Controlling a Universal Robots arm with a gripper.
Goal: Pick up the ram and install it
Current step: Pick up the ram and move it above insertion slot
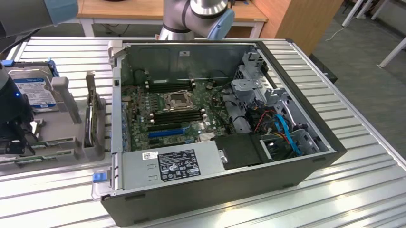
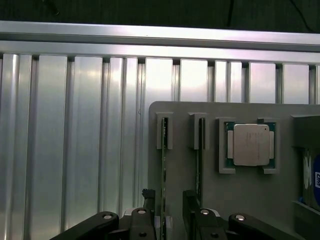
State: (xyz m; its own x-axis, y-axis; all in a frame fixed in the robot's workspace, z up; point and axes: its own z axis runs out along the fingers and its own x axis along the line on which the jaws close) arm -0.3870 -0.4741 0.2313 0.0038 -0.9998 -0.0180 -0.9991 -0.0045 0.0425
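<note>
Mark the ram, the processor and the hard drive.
ram [image 2: 164, 172]: wrist view, its thin green edge.
processor [image 2: 248, 145]: wrist view, middle of its silver lid.
hard drive [image 1: 33, 91]: exterior view, its blue-white label.

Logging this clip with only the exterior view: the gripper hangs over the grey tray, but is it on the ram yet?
Observer: The wrist view shows the gripper open, straddling one ram stick standing on edge, not gripping it.
Reviewer: Which stick?
Observer: The one in the slot farther from the processor chip; the second stick stands beside that chip.
Reviewer: How does the chip lie?
Observer: Flat in its own pocket of the tray, metal lid up.
</note>
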